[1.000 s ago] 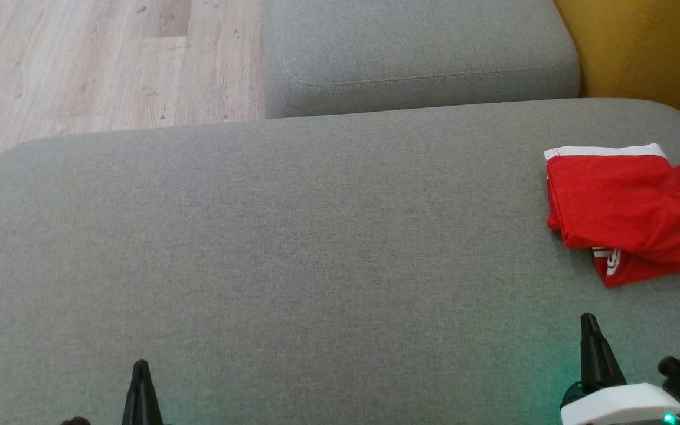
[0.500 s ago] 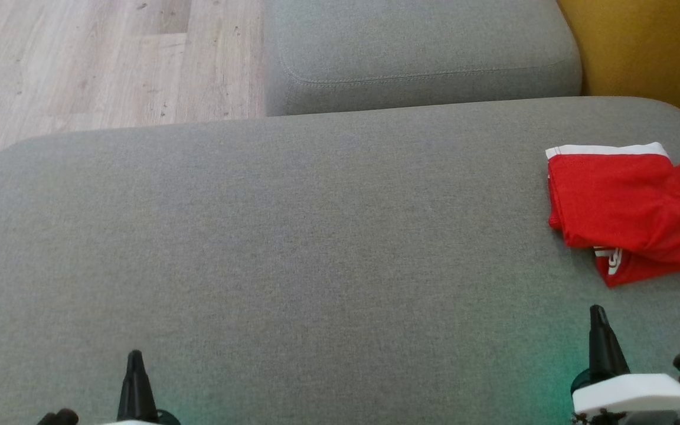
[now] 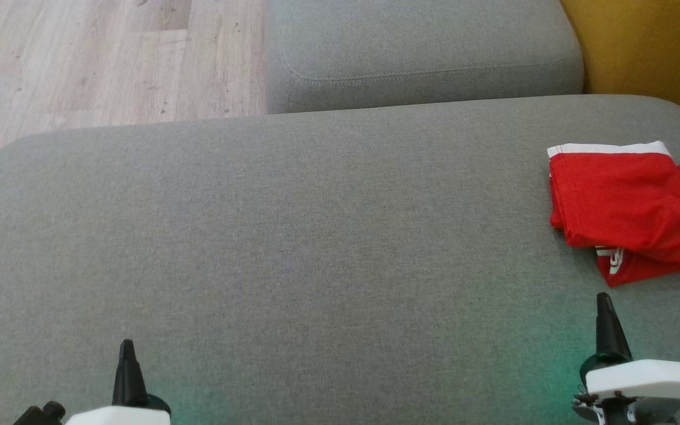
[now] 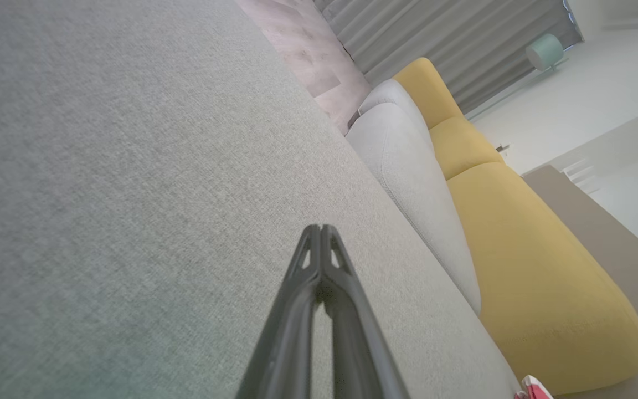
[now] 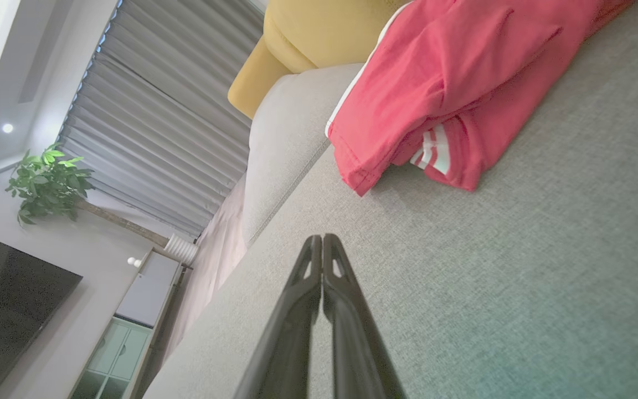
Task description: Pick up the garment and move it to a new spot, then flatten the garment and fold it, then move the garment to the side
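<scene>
The garment (image 3: 623, 206) is a red piece with white trim, lying folded and a little rumpled at the right edge of the grey cushion (image 3: 293, 248). In the right wrist view the garment (image 5: 452, 83) lies just beyond my fingers, untouched. My right gripper (image 3: 605, 301) is shut and empty, hovering at the lower right a short way in front of the cloth. My left gripper (image 3: 126, 348) is shut too, low at the left over bare fabric. Both pairs of fingers press tip to tip in the wrist views: the left gripper (image 4: 320, 230) and the right gripper (image 5: 323, 239).
A second grey cushion (image 3: 422, 53) stands behind the large one. A yellow sofa (image 3: 647, 53) borders the far right. Wooden floor (image 3: 92, 65) lies beyond the cushion's far left edge. A plant (image 5: 47, 183) and curtains (image 5: 169, 127) stand farther off in the room.
Both grippers have crept forward over the cushion, the right one nearer the garment. The whole picture has shifted slightly. The garment lies as before.
</scene>
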{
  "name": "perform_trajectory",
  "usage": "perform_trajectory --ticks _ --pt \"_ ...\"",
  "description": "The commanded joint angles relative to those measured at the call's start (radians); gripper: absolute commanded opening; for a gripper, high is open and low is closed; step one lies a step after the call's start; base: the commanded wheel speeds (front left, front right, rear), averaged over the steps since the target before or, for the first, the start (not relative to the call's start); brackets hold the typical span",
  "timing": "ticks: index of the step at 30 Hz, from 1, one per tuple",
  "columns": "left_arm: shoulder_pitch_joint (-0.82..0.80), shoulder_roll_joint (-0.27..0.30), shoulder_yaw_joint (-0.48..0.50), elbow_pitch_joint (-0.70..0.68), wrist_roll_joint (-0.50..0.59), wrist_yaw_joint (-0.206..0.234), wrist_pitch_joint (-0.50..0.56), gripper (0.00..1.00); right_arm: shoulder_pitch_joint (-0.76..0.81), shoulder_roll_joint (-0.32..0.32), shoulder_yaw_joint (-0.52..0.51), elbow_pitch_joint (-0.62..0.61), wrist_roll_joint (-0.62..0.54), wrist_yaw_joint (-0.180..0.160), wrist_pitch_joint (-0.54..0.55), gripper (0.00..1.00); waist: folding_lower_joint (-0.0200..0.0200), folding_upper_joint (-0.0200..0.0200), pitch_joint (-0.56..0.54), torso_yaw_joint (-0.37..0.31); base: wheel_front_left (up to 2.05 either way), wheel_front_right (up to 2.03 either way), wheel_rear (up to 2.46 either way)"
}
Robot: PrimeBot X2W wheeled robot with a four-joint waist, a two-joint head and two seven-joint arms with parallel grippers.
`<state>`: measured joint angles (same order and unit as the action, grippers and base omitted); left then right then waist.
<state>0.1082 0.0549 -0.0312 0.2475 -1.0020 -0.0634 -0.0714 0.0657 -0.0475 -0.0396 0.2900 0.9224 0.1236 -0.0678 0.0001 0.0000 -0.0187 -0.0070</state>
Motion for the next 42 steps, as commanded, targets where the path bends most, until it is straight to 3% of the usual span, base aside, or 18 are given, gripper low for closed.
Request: perform_trajectory --ticks 1,42 --pt "-0.054 0.01 0.028 -0.026 -0.031 -0.01 0.007 0.0 -0.052 -0.02 0.004 -0.037 0.038 0.004 0.009 0.0 -0.0001 0.0 0.001 0.0 0.0 0.0 0.0" --pt "-0.171 0.008 0.101 -0.009 -0.459 -0.051 0.126 0.0 -0.139 -0.021 -0.034 -0.044 0.524 0.006 0.119 0.0 -0.0001 0.0 0.016 0.005 0.0 0.0 0.0"
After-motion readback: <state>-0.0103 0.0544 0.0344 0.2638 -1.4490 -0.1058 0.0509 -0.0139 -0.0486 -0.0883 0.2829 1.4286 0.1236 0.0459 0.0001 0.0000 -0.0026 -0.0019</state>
